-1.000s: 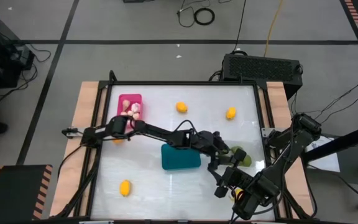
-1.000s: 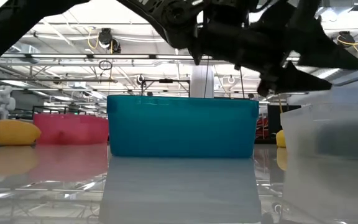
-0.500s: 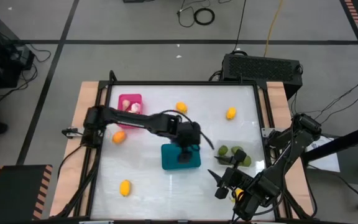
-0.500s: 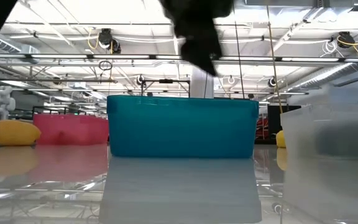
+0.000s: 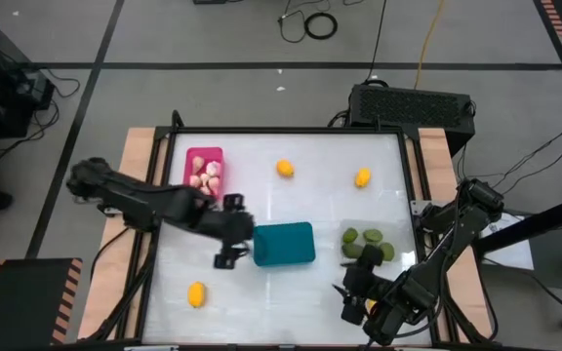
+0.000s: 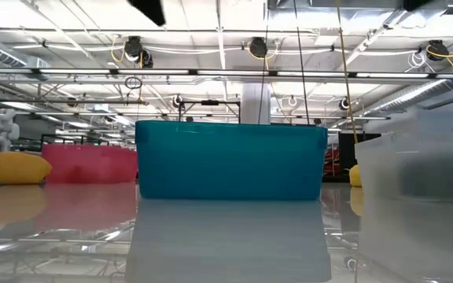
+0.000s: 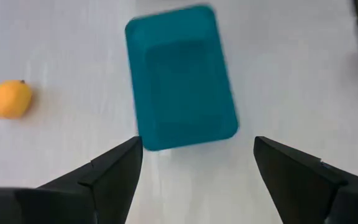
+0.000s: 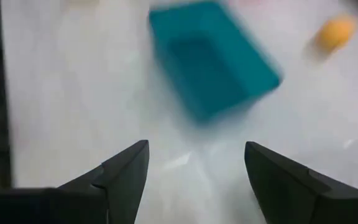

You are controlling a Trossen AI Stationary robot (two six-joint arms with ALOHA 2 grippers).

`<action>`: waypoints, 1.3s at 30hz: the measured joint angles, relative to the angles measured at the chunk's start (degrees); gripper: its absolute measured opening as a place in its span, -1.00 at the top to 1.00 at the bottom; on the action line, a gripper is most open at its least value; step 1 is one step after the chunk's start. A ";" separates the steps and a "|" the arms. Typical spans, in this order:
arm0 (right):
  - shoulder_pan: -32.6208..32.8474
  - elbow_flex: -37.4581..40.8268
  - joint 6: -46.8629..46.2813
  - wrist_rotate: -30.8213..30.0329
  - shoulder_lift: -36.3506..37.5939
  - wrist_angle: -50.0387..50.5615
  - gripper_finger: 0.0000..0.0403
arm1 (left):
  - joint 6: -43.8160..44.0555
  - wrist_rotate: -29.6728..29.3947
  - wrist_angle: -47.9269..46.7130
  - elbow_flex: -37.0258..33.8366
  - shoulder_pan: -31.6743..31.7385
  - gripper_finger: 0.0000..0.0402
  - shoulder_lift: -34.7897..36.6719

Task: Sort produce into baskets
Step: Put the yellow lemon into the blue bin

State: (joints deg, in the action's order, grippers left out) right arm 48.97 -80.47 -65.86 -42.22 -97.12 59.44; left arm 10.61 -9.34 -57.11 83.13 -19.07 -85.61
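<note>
The left gripper is wide open and holds nothing. It hangs just left of the teal basket. The right gripper is open and empty too, near the clear basket with green fruits. Half a second ago the left gripper was over the teal basket; now it has pulled back left.

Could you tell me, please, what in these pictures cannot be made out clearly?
- The teal basket: the low view shows only its wall, hiding the inside.
- The clear basket: blurred and cut by the edge in the low view.
- The pink basket: its pale pieces are too small in the high view to count.
- The left gripper and right gripper are open.
</note>
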 joint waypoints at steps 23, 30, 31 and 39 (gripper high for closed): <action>0.52 0.98 -30.78 40.03 0.04 13.01 -0.28 | -9.76 -19.17 97.37 -53.72 -14.33 -0.57 17.93; 1.50 6.00 -36.98 42.57 0.04 3.44 -0.28 | -9.08 -19.11 91.49 -53.72 -11.31 -0.57 17.91; 1.69 6.74 -37.01 42.60 0.04 2.53 -0.28 | -8.09 -19.09 90.67 -53.72 -11.05 -0.57 17.91; 3.26 12.79 -35.81 42.80 0.04 -4.10 -0.28 | -6.50 -18.93 88.07 -53.72 -10.77 -0.57 17.93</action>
State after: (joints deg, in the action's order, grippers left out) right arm 52.23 -67.67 -101.66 0.58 -97.08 55.34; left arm 4.11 -28.27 30.95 29.41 -29.85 -67.68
